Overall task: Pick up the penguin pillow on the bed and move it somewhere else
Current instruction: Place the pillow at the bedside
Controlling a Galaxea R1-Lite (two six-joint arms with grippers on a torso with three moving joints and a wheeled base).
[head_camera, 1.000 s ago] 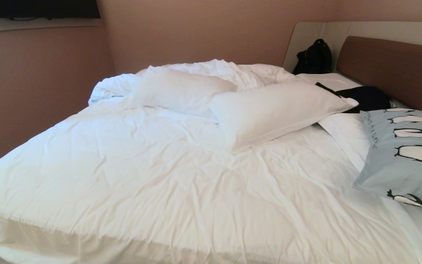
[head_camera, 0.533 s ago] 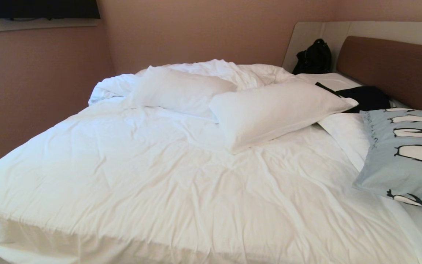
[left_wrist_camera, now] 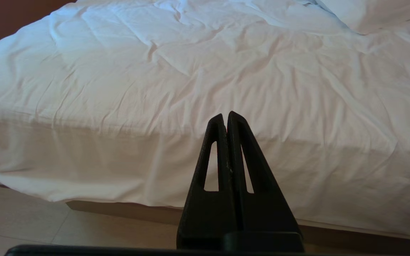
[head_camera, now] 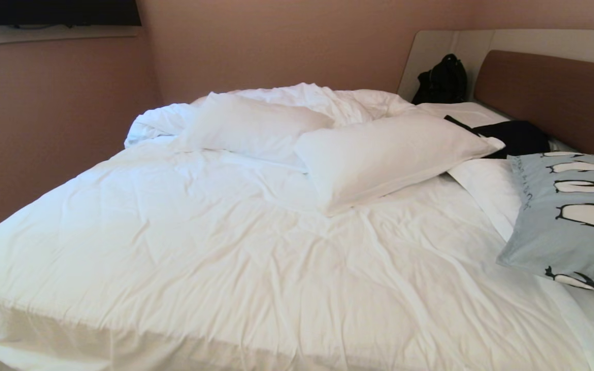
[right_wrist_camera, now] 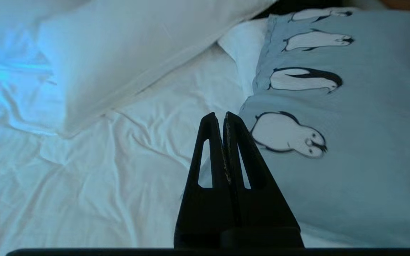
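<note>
In the head view the bed (head_camera: 214, 257) fills most of the scene, its white duvet rumpled and creased, with the brown padded headboard (head_camera: 560, 98) at the far right inside a beige surround. The penguin pillow (head_camera: 570, 216) lies at the right edge of the bed, near the headboard, flat on the white bedding and partly cut off by the edge of the view. Just left of it sits a plain white pillow (head_camera: 384, 154), and farther left and beyond that a second white pillow (head_camera: 250, 126), both well apart from the near edge of the bed. A dark garment (head_camera: 513, 136) lies between the nearer white pillow and the headboard, and a black bag (head_camera: 441, 80) stands at the far corner against the surround. Neither arm shows in this view. In the left wrist view the left gripper (left_wrist_camera: 227, 117) hangs in front of the near side of the bed, above the tiled floor (left_wrist_camera: 30, 220), its two black fingers pressed together with nothing between them. In the right wrist view the right gripper (right_wrist_camera: 223, 119) is over the bed at the left edge of the penguin pillow (right_wrist_camera: 351, 149), its fingers likewise pressed together and empty; whether the tips touch the fabric cannot be told. The white pillow (right_wrist_camera: 126, 53) lies beyond, to the left.
</note>
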